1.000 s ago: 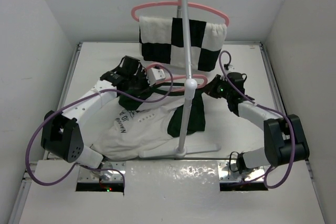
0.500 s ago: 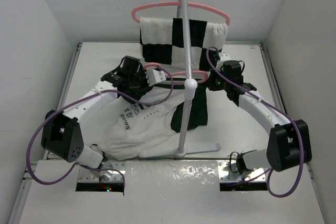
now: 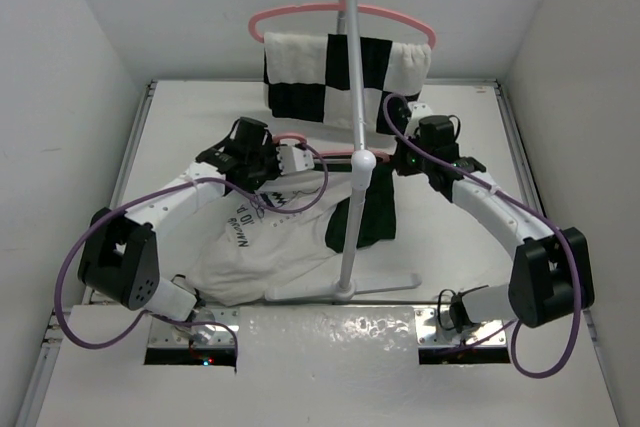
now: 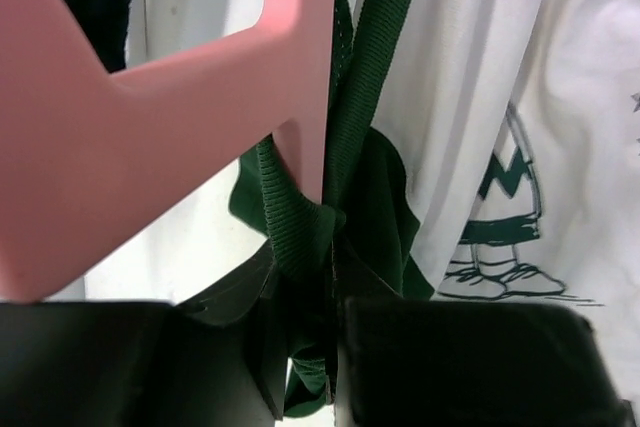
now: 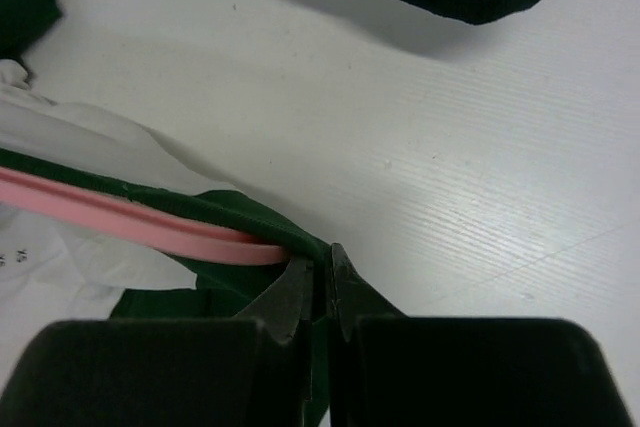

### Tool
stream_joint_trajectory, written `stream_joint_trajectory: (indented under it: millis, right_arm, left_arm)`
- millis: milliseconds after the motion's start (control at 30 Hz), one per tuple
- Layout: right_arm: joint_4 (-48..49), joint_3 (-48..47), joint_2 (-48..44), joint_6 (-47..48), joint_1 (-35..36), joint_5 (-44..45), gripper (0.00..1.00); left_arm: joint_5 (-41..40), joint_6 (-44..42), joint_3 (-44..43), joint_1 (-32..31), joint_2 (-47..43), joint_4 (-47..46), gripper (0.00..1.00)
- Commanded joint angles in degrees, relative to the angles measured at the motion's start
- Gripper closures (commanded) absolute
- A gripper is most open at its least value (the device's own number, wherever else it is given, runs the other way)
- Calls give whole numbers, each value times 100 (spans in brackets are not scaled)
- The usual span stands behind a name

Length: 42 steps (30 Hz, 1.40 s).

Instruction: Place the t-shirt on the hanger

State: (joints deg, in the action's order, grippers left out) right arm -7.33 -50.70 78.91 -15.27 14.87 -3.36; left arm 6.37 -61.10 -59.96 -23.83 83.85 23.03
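1. The t-shirt (image 3: 265,242) is soft cream-white knit with dark green sleeves and a ribbed green collar. It lies crumpled on the white surface (image 5: 470,147) between the two arms, its upper part lifted toward the grippers.
2. The hanger (image 4: 150,147) is smooth pink plastic, thin and curved. One arm of it runs inside the neck opening, right against the collar.
3. The left gripper (image 4: 315,272) is clamped on the ribbed collar, green fabric bunched between its black fingers.
4. The right gripper (image 5: 322,277) has its jaws pressed together on a fold of green cloth that wraps the tip of the hanger's other arm.
5. A printed cartoon figure on the chest is only partly visible in the left wrist view. From above, the print reads as small dark lettering, too small to make out.
6. The white stand pole (image 3: 352,97) crosses in front of the shirt and hides a narrow strip of the hanger from above.
7. Behind them, a black-and-white checkered cloth (image 3: 340,77) drapes over a second pink hanger (image 3: 300,15).
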Motion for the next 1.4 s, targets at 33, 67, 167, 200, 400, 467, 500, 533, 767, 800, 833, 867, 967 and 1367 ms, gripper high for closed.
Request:
stream_joint_trajectory:
  millis: [33, 67, 167, 200, 400, 467, 500, 533, 767, 800, 833, 867, 967, 1367]
  right_arm:
    - [-321, -695, -105, 1103, 233, 2135, 100]
    - [-408, -774, -26, 1444, 392, 2520, 100]
    - [-646, -986, 255, 1773, 815, 2822, 100]
    - [-681, -977, 300, 1738, 850, 2701, 100]
    - [214, -740, 238, 1956, 1200, 418, 100]
    - [267, -914, 221, 2396, 1360, 362, 100]
    - [294, -959, 186, 2449, 1386, 257, 100]
    - [329, -977, 125, 2484, 1387, 117, 100]
    - [-63, -1178, -254, 3152, 1387, -1192, 100]
    - [-223, -1362, -297, 3187, 1387, -1342, 100]
    - [-355, -1451, -306, 3344, 1387, -1482, 100]
    - [-705, -1608, -298, 3442, 1387, -1797, 100]
    - [-1757, -1890, -79, 3986, 1378, -2309, 67]
    - [-743, -1847, -53, 3575, 1158, -3943, 43]
  left_arm:
    - [-2008, -612, 467, 309, 35, 511, 100]
    - [-2043, -718, 581, 309, 26, 275, 100]
    - [-2096, -886, 644, 248, 166, 202, 100]
    - [-2070, -825, 470, 222, 219, 254, 100]
    - [-429, -130, -963, -59, 307, 1335, 100]
    - [-163, -235, -1078, -261, 211, 1494, 100]
    - [-93, -384, -1087, -314, 167, 1616, 100]
    - [-23, -550, -1070, -376, 132, 1826, 100]
    - [198, -1281, -1253, -437, 69, 2408, 100]
    - [137, -1273, -1315, -507, 104, 2391, 100]
    - [67, -1255, -1377, -517, 114, 2356, 100]
    - [66, -1220, -1517, -508, 131, 2347, 100]
    - [127, -1141, -1807, -517, 149, 2391, 100]
    - [936, -1027, -2230, -526, -18, 2900, 100]
